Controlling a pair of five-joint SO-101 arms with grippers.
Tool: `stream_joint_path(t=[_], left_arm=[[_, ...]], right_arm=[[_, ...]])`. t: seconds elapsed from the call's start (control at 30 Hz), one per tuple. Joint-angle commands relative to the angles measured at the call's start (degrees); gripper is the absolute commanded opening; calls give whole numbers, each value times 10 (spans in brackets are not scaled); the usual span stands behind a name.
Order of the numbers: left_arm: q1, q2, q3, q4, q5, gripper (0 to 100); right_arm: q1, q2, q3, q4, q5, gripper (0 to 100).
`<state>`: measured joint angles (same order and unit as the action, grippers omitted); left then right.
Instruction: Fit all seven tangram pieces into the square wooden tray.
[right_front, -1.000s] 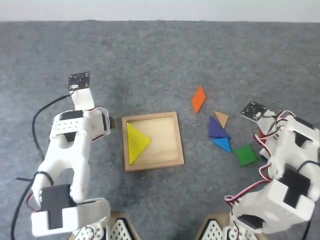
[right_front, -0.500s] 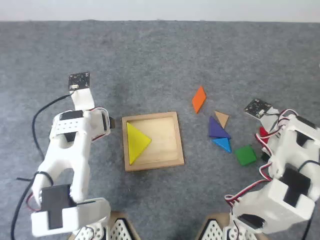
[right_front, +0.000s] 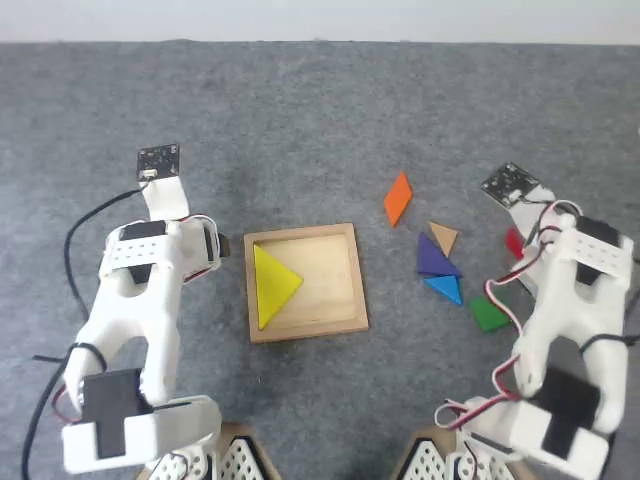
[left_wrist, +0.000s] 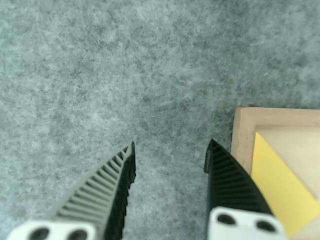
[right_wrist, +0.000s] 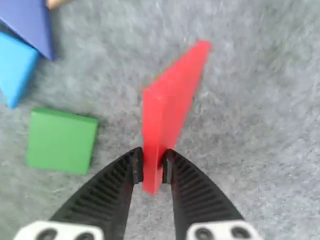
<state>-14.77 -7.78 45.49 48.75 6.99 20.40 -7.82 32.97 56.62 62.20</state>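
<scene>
Red tangram piece: clamped on edge between the fingertips of my right claw, over the grey carpet, well apart from the square wooden tray.

Grip: narrow, near one end only. I judge the piece could pivot or slip out during a carry.

Green square, blue triangle, purple triangle: loose just beside it. A low swing could knock them.

Yellow triangle: flat in the tray, on the side nearest my left claw. A red piece arriving upright may catch the rim or ride onto the yellow one.

Left claw: spread, holding nothing, just beside the tray's rim. Possible obstruction.
</scene>
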Motion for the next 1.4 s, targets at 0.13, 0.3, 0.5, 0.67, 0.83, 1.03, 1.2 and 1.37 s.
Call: stream_joint_path(t=[0.13,0.3,0.5,0.67,0.83,1.03,1.2,1.37], left_arm=[[2,-25,-3,-11,-7,222],[2,-25,-3,-11,-7,222],[2,-25,-5,-11,-7,222],[2,-25,-5,-11,-7,222],[1,-25,-7,-11,-7,222],[1,-25,-7,-11,-7,222],[1,-25,-7,-11,-7,222],[1,-25,-8,-11,-7,222]], right_arm=[[-9,-48,-13,10,-40,48],[-10,-49,-14,12,-42,47],[-31,-121,-14,9,-105,28],[-97,-232,-10,29,-138,26],[-201,-273,-11,65,-165,26],[-272,-293,-27,66,-215,26],[-297,-290,-77,137,-215,28],[-266,-296,39,213,-65,78]])
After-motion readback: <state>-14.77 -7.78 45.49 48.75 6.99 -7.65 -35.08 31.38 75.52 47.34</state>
